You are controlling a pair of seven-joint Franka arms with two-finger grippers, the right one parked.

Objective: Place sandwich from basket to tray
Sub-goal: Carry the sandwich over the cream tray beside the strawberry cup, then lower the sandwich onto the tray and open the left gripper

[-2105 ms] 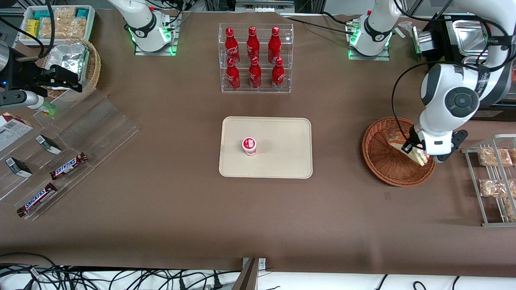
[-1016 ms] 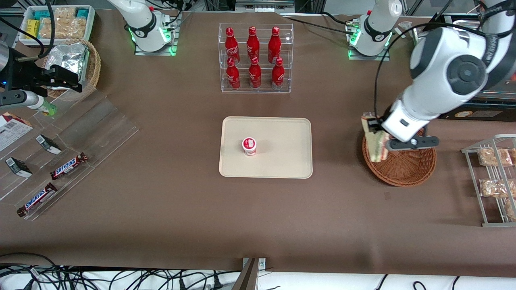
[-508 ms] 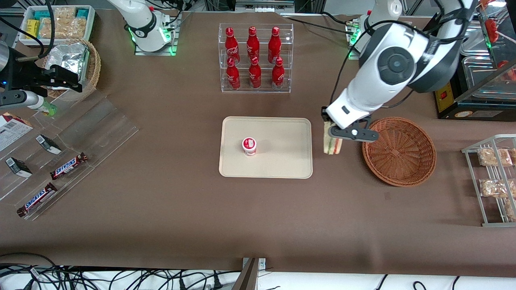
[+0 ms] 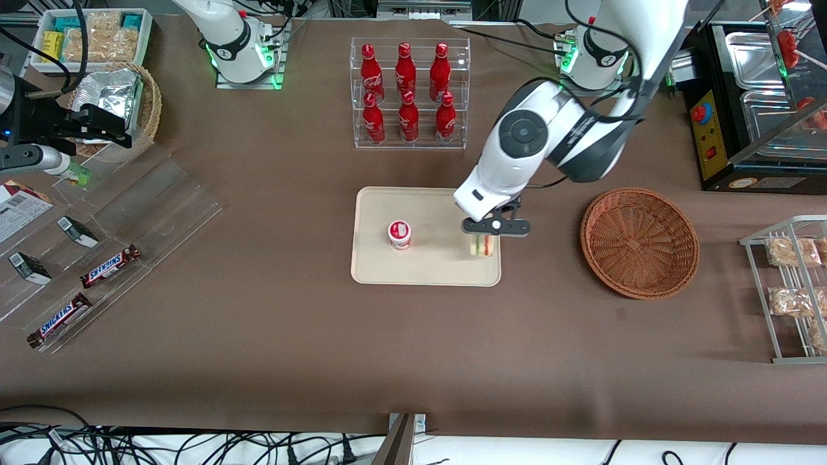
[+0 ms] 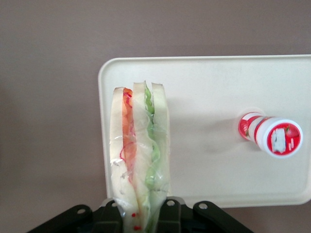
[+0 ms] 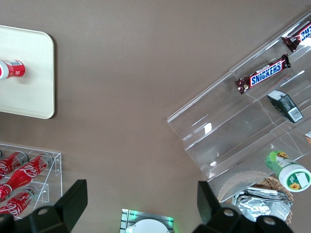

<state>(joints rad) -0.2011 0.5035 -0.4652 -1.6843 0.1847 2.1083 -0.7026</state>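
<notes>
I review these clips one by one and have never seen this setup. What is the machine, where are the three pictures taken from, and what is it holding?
These are two robot arms bolted to a brown table; one works. The front view looks down on the table. The other two come from cameras on the arms' wrists. The working arm's gripper is shut on a wrapped sandwich, hanging over the edge of the cream tray nearest the wicker basket, which holds nothing. The left wrist view shows the same sandwich clamped upright. A small red-capped cup stands on the tray. Red bottles stand in a clear rack, farther from the front camera.
</notes>
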